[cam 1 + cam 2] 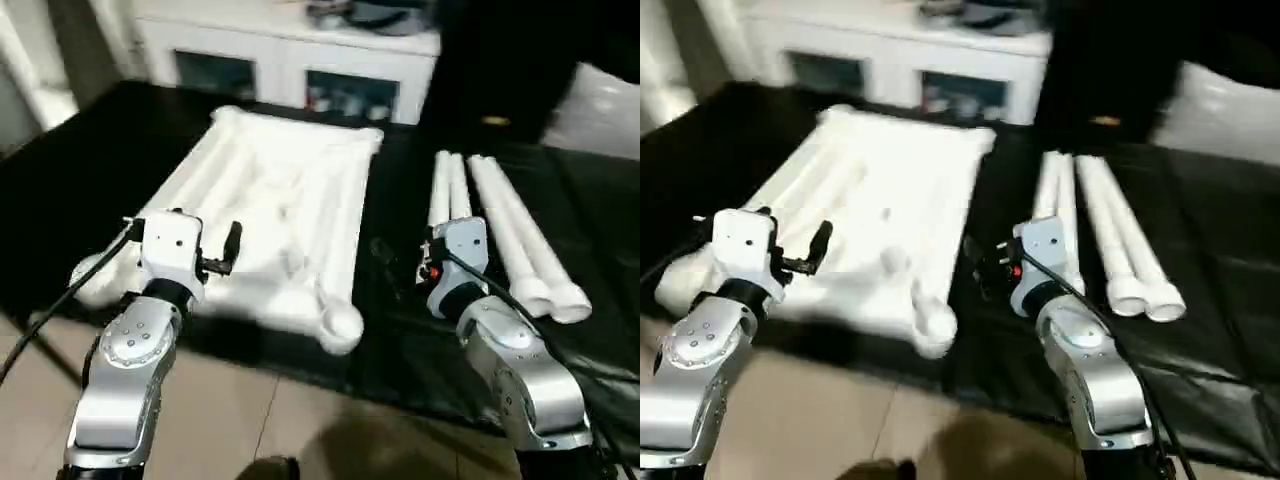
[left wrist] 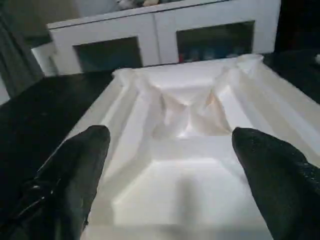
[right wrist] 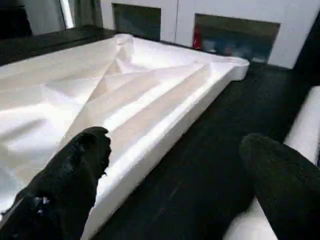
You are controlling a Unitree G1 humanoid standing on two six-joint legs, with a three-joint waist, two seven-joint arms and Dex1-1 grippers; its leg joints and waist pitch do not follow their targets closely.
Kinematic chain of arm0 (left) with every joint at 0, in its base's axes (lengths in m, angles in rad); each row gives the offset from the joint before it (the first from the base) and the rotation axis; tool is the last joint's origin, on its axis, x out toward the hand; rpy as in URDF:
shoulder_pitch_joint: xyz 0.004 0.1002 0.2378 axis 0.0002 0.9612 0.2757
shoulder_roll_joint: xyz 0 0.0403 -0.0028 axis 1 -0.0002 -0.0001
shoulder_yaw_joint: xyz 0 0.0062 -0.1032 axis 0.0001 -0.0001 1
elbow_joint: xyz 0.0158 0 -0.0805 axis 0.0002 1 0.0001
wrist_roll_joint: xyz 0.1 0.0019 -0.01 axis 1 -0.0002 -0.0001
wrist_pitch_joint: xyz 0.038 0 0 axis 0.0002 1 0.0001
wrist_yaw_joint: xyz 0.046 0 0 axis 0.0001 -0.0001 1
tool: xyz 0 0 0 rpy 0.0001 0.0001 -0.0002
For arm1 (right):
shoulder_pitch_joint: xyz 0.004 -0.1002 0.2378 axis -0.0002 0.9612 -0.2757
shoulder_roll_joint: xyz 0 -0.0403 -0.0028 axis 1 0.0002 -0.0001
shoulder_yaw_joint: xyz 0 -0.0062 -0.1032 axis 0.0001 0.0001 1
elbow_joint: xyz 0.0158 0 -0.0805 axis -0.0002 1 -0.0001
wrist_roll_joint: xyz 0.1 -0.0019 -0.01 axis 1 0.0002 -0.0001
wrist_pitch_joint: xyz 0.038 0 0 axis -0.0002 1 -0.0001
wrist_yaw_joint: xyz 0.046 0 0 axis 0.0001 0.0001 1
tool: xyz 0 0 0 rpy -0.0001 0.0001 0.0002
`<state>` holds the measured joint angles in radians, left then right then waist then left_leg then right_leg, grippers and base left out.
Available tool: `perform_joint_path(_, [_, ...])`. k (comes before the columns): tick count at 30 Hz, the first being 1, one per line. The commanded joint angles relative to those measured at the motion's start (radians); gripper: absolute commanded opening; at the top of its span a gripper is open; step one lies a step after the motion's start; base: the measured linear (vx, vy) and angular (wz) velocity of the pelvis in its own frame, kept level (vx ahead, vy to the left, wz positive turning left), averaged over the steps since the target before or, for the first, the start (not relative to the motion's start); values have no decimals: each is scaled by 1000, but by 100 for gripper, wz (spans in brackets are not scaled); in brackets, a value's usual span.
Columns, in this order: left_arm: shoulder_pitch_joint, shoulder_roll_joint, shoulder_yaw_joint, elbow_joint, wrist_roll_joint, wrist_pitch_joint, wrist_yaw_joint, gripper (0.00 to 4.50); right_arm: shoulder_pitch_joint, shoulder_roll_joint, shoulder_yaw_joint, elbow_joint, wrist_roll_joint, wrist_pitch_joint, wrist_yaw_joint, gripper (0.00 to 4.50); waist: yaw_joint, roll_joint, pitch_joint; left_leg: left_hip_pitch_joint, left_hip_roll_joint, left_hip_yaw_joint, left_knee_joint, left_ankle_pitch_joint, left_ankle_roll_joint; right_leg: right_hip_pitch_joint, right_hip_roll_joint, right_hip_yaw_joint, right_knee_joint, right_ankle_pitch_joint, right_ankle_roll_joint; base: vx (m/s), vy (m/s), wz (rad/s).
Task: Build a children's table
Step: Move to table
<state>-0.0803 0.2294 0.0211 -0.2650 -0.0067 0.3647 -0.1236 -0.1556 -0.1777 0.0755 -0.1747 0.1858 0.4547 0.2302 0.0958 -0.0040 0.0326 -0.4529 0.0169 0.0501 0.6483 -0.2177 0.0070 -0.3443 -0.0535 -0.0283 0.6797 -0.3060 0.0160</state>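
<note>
Tabletop (image 1: 280, 215) lies ribs-up on the black mat (image 1: 90, 170); four legs (image 1: 505, 235) lie at its 3 o'clock. Left gripper (image 2: 170, 175) and right gripper (image 3: 175, 170) both hang spread, empty. Legs likely light, stiff, slick; grab mid-shaft.

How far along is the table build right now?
Barely begun. The parts are laid out: the tabletop lies ribbed side up on the black surface, and the four legs lie loose in a bundle beside it, none socketed. Nothing is in hand: the left end effector is open over the tabletop, the right end effector open between tabletop and legs. All four legs remain.
</note>
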Motion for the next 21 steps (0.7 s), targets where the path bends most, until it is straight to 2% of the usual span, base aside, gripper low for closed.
perform_joint_path(1, [-22,5,-10,-4,11,7,1,440,-1,-7,-19,-8,-1,4,7,450,-2,-9,-20,16,98,-30,58,13,-29,11,-224,122,-199,-300,-86,-44,-57,-28])
perform_joint_path(2, [-24,2,-14,-3,12,8,-4,440,0,-10,-19,-8,1,6,7,450,-13,16,-22,37,156,-24,-35,-84,-91,29,-145,39,-159,-370,-145,-44,-57,-28])
perform_joint_path(3, [-24,2,-14,-3,12,8,-4,440,0,-10,-19,-8,1,6,7,450,-16,19,-36,58,177,-24,-73,-151,-92,10,-78,26,-122,-280,-142,-89,8,-1])
perform_joint_path(4, [-23,1,-15,-3,12,8,-6,440,0,-12,-19,-7,2,5,8,450,-49,34,-34,82,223,-44,-125,-364,-105,-13,-55,13,-90,-160,-145,-112,41,8])
perform_joint_path(5, [-25,1,-16,-2,12,8,-6,440,0,-12,-21,-6,2,5,8,450,-61,42,-31,73,218,-43,-133,-448,-112,-5,-62,11,-90,-134,-148,-112,41,8])
perform_joint_path(6, [-26,1,-17,-1,11,8,-6,440,0,-12,-23,-6,2,5,9,450,-72,41,-27,57,198,-37,-142,-552,-134,10,-82,5,-103,-155,-146,-81,37,-12])
perform_joint_path(7, [-28,3,-17,1,11,8,-7,440,0,-13,-25,-6,3,6,11,450,-76,34,-23,64,190,-25,-134,-608,-147,-1,-97,11,-126,-244,-136,-71,20,-6])
perform_joint_path(8, [-31,6,-19,4,10,8,-8,440,0,-14,-26,-6,3,6,12,450,-76,27,-23,68,184,-15,-127,-592,-143,-5,-110,17,-143,-328,-126,-71,20,-6])
perform_joint_path(9, [-34,10,-21,6,9,9,-13,440,1,-15,-27,-5,5,6,13,450,-77,22,-21,64,183,-10,-126,-569,-138,-5,-115,20,-150,-365,-119,-55,5,-6])
perform_joint_path(10, [-36,20,-28,10,5,12,-33,440,1,-16,-28,-4,6,6,15,450,-75,19,-17,62,181,-1,-124,-525,-125,-6,-122,22,-161,-440,-102,0,0,0])
perform_joint_path(12, [-41,37,-38,18,-2,17,-68,440,0,-16,-33,-2,15,14,20,450,-72,17,-16,66,181,4,-122,-495,-115,-12,-125,23,-171,-513,-84,0,0,0])
perform_joint_path(13, [-44,42,-41,22,-4,19,-78,440,-1,-15,-35,-2,20,18,22,450,-72,14,-16,67,183,4,-125,-487,-113,-12,-124,23,-173,-517,-82,0,0,0])
perform_joint_path(14, [-57,75,-55,46,-25,23,-151,440,-7,-29,-38,-4,31,12,44,450,-69,20,-18,70,188,4,-130,-477,-115,-15,-118,24,-168,-462,-90,0,0,0])
perform_joint_path(15, [-58,79,-56,49,-27,24,-158,440,-8,-31,-38,-4,31,12,46,450,-69,20,-18,70,188,4,-130,-477,-115,-15,-118,24,-168,-462,-90,0,0,0])
perform_joint_path(16, [-63,93,-62,59,-38,27,-189,440,-9,-37,-39,-5,32,10,56,450,-67,21,-21,64,192,5,-138,-448,-116,-10,-110,23,-154,-350,-109,0,0,0])
perform_joint_path(17, [-72,110,-65,70,-59,28,-233,440,-15,-49,-35,-3,31,3,75,450,-66,25,-22,63,192,5,-140,-442,-116,-8,-108,23,-149,-315,-116,0,0,0])
perform_joint_path(19, [-92,150,-71,101,-90,30,-319,440,-28,-76,-30,7,34,-7,119,450,-64,26,-27,66,192,12,-139,-416,-111,-9,-104,23,-141,-232,-132,0,0,0])
perform_joint_path(20, [-100,172,-78,114,-106,24,-369,440,-35,-88,-31,12,41,-10,144,450,-61,21,-28,65,192,22,-137,-375,-91,-9,-108,24,-140,-199,-149,0,0,0])
perform_joint_path(21, [-109,204,-95,132,-111,-2,-430,440,-44,-108,-27,19,45,-20,177,450,-59,23,-29,65,193,26,-136,-360,-86,-8,-109,24,-138,-188,-156,0,0,0])
